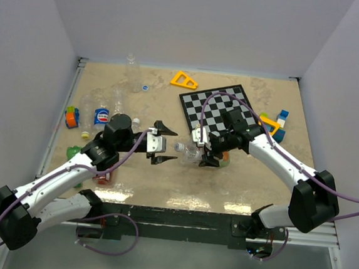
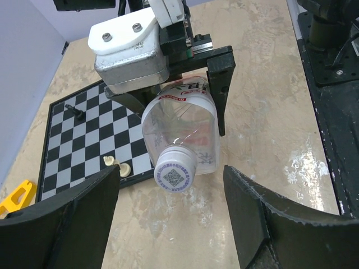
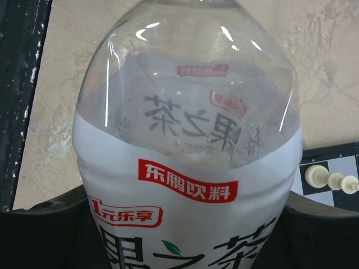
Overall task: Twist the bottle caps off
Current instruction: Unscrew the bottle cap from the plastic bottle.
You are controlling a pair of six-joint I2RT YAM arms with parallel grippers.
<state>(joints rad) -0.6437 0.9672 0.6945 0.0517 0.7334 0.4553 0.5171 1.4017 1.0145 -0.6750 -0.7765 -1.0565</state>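
My right gripper point(image 1: 205, 151) is shut on a clear bottle point(image 1: 192, 152) with a white label with red and green print, and holds it tilted, cap end raised, well above the table. The bottle fills the right wrist view point(image 3: 188, 168), with a jaw on each side at the bottom. Its white cap point(image 2: 175, 174) bears a QR code and points at my left gripper point(image 2: 171, 224). The left gripper point(image 1: 164, 145) is open and empty; its fingers point(image 2: 61, 224) stand wide on either side, a little short of the cap. More bottles lie at the far left, among them one with a blue cola label point(image 1: 102, 116) and a clear one point(image 1: 132, 72).
A chessboard point(image 1: 222, 110) lies just behind the held bottle, with small chess pieces point(image 2: 119, 165) at its near edge. A yellow triangle point(image 1: 184, 80) and a loose blue cap point(image 1: 145, 88) lie at the back. Coloured blocks point(image 1: 275, 124) are at the right. Walls close in both sides.
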